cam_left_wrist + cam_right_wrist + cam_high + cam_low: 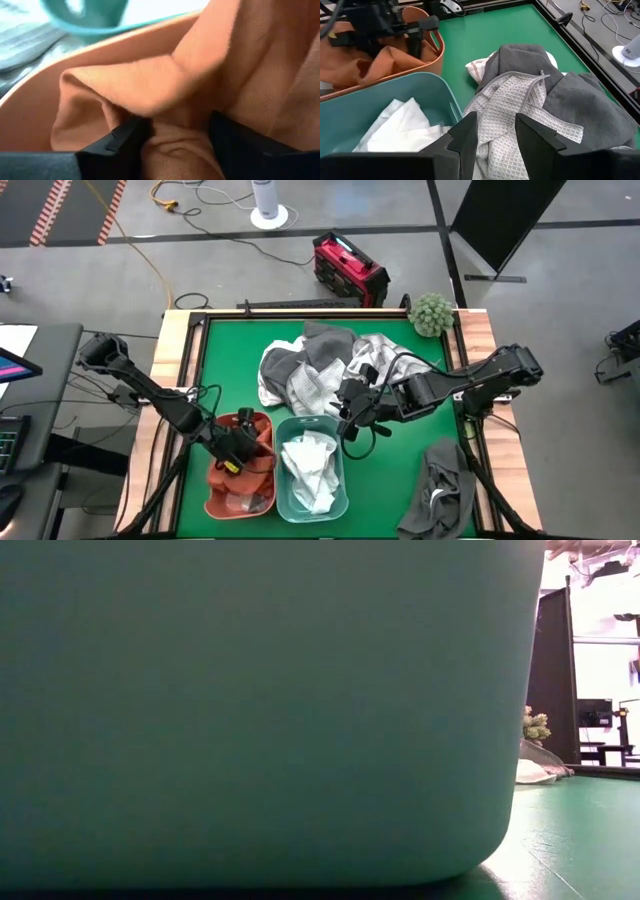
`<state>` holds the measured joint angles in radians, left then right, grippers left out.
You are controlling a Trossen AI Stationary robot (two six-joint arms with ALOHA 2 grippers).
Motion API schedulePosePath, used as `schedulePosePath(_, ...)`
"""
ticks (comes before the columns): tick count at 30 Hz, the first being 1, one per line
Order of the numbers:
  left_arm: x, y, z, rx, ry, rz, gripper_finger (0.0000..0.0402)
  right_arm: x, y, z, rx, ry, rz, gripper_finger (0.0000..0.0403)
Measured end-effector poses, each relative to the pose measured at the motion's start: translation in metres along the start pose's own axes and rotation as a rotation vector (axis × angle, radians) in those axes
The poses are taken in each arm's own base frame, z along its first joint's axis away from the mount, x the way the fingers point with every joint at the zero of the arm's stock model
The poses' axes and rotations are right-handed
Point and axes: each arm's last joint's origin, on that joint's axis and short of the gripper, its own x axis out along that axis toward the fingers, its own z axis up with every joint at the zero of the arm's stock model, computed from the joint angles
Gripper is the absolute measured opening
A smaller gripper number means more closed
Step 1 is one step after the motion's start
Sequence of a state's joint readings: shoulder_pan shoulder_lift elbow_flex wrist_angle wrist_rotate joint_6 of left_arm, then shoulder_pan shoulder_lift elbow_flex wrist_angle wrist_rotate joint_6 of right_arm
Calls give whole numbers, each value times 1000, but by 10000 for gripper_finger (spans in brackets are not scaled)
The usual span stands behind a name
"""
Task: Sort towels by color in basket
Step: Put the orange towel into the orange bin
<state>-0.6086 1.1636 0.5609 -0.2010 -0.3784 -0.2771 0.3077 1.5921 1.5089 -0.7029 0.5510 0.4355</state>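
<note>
My left gripper reaches down into the orange basket and is partly open at a rust-orange towel that lies bunched inside it. My right gripper is open and hovers over the near edge of the mixed towel pile, just beyond the teal basket; a light grey waffle towel and dark grey towels lie ahead of its fingers. White towels fill the teal basket. One dark grey towel lies apart on the table's near right. My left gripper has a bunched fold of the rust-orange towel between its two fingers, coming from above into the orange basket. Several layers crowd between the fingers. The towel rests slack in the basket.
A round green fuzzy ball sits at the table's far right corner. The teal basket's wall fills most of the low view. The raised black frame borders the green mat. Bare mat shows between the teal basket and the lone grey towel.
</note>
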Motion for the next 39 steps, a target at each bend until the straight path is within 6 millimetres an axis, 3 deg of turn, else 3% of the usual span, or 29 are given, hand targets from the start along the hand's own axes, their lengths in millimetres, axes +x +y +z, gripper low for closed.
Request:
schedulePosePath(5, -9, -6, 18, 65, 20, -130, 210, 0, 0, 0, -1, 1, 0, 162)
schedulePosePath(11, -32, -4, 45, 103, 120, -116, 210, 0, 0, 0, -1, 2, -1, 162)
schedulePosePath(16, -48, -11, 66, 91, 68, -200, 210, 0, 0, 0, -1, 2, -1, 162)
schedulePosePath(23, -53, -26, 78, 81, -59, -337, 210, 0, 0, 0, 0, 2, -1, 162)
schedulePosePath(26, -45, -32, 80, 72, -97, -350, 210, 0, 0, 0, 0, 1, -1, 162)
schedulePosePath(35, 4, -51, 68, 134, 17, -320, 209, 0, 0, 0, 0, 1, -1, 162)
schedulePosePath(39, 11, -53, 64, 169, 42, -313, 166, 0, 0, 0, -1, 2, 0, 162)
